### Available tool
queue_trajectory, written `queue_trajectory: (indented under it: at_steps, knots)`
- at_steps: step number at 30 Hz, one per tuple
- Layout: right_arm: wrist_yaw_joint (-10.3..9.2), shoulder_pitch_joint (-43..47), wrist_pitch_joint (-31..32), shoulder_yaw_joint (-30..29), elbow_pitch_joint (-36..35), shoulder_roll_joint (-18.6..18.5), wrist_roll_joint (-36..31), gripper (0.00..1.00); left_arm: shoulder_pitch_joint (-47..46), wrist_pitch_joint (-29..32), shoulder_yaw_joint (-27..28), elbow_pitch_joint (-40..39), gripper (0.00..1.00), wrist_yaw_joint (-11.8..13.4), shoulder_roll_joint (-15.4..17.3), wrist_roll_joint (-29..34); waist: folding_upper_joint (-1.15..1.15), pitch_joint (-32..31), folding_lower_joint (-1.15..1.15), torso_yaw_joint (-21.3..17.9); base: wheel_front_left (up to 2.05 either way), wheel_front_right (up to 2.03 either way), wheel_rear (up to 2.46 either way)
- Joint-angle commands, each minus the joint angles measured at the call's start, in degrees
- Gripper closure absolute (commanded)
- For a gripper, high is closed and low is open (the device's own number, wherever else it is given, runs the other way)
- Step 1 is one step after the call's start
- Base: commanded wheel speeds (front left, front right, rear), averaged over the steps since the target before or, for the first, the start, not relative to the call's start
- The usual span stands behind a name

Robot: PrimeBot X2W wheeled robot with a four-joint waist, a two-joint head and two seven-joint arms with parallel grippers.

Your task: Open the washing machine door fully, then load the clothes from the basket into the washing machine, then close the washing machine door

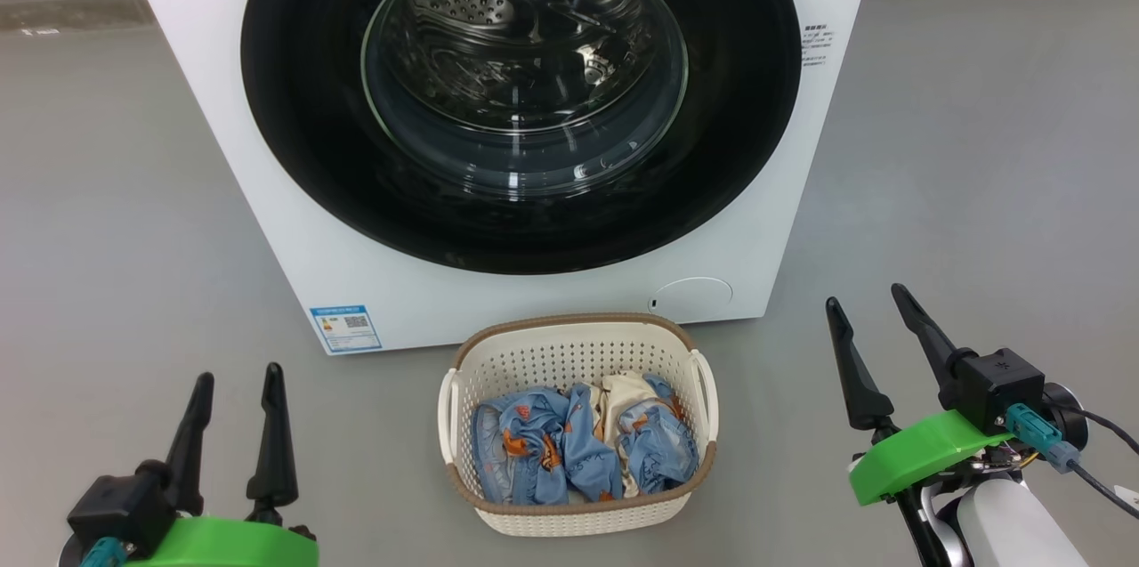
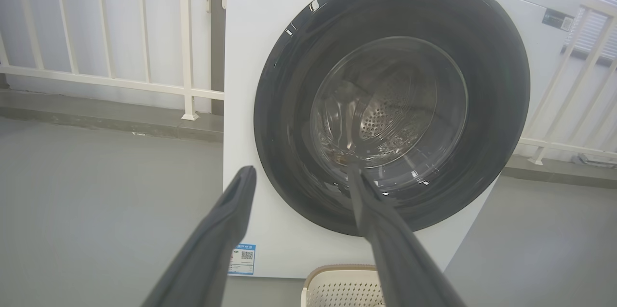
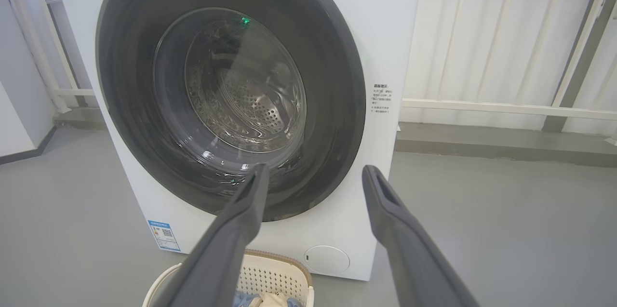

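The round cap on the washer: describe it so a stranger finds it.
Start at the white washing machine. Below its black-rimmed door, at the lower right behind the basket, sits the cap. It is plain white and round, unlike the blue label at lower left.

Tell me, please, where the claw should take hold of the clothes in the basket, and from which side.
Pinch the crumpled blue ridge at the middle of the clothes, coming down from above. The basket walls shut off every side and only its top is open; the raised folds are probably easy to pinch.
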Motion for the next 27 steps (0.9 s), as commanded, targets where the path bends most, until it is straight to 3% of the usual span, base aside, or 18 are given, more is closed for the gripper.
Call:
queue_trajectory:
  at_steps: [1, 13, 27]
  knots:
    - [0.26, -2.38, -0.72, 1.05, -1.25, -0.13, 0.17, 0.00, -2.24, -0.37, 1.94, -1.60, 0.00, -0.21, 1.12, -0.02, 0.00, -0.05, 0.00, 0.00, 0.00, 0.00, 0.00]
    - [0.26, -2.42, -0.72, 1.20, -1.14, -0.13, 0.40, 0.00, -2.06, -0.37, 1.97, -1.86, 0.00, -0.21, 1.09, 0.74, 0.00, -0.16, 0.00, -0.16, 0.34, 0.34, -0.67]
    - [0.26, -2.34, -0.72, 1.09, -1.16, -0.06, 0.42, 0.00, -2.06, -0.37, 1.38, -2.47, 0.00, -0.21, 1.21, -0.75, 0.00, -0.22, 0.00, -0.06, 1.15, 1.15, -2.29]
